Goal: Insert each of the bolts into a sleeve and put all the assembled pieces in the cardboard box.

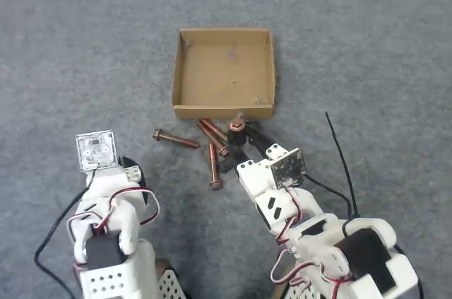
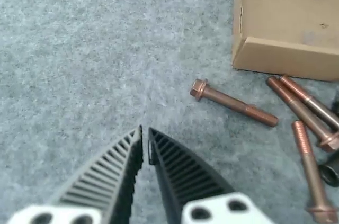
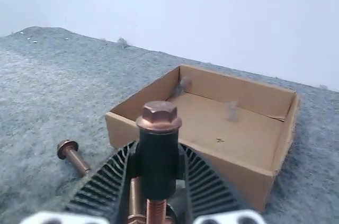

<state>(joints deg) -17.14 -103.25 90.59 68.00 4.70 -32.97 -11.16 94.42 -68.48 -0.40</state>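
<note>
My right gripper [image 1: 236, 145] [image 3: 158, 152] is shut on a black sleeve [image 3: 158, 158] held upright, with a copper bolt [image 3: 159, 116] standing in it head up. It sits just in front of the cardboard box [image 1: 223, 110] [image 3: 249, 173]. Loose copper bolts lie on the carpet: one [image 1: 175, 139] [image 2: 233, 102] left of the sleeve, two side by side [image 1: 212, 133] [image 2: 302, 105], and one [image 1: 214, 168] [image 2: 312, 176] pointing toward the arms. My left gripper [image 1: 131, 169] [image 2: 144, 139] is shut with nothing in it, low over the carpet, short of the nearest bolt.
Grey carpet covers the table. A black cable [image 1: 340, 154] trails from the right arm on the right side. Another black sleeve [image 2: 331, 173] peeks in beside the bolts. Open carpet lies left of the box.
</note>
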